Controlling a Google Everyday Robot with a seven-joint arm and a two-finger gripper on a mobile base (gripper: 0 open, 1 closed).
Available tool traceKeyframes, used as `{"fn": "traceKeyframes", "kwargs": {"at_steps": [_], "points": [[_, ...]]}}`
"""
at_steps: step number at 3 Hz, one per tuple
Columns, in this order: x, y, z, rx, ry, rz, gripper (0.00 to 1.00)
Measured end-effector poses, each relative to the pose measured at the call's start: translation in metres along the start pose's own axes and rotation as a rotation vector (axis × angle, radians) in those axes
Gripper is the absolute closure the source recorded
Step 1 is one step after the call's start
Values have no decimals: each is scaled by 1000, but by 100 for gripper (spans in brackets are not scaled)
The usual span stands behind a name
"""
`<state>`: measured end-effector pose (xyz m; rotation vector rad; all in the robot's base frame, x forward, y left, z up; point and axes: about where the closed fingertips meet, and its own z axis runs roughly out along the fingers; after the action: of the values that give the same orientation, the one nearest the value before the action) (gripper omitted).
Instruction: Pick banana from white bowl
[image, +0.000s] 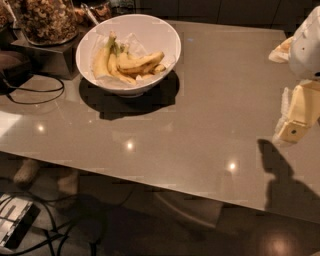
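1. A glossy grey-brown table (200, 95) fills most of the view, with small bright light spots (130, 145) toward 6 o'clock.
2. At 11 o'clock a clear glass jar (47, 20) of brown nuts stands on a dark block (47, 57).
3. A thin black cable (37, 95) loops on the tabletop at 9 o'clock, beside a dark object (12, 67) at the edge.
4. At 4 o'clock a dark shadow (280, 185) lies on the table, below the gripper (292, 131) at 3 o'clock.
5. At 7 o'clock, on the floor, black cords (60, 232) run by a metal box (15, 225); the pale lumps (27, 172) above may be shoes.
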<state>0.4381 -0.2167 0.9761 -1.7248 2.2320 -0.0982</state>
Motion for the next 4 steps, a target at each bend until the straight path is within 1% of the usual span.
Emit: {"fn": "traceKeyframes", "kwargs": {"at_steps": [1,2,3,4], "points": [[0,0,0,0,0,0,0],[-7,-2,-2,-3,0,12,0],[-27,-9,1,-30,19,22,0],[-54,-14,1,-52,6,-15,0]]}}
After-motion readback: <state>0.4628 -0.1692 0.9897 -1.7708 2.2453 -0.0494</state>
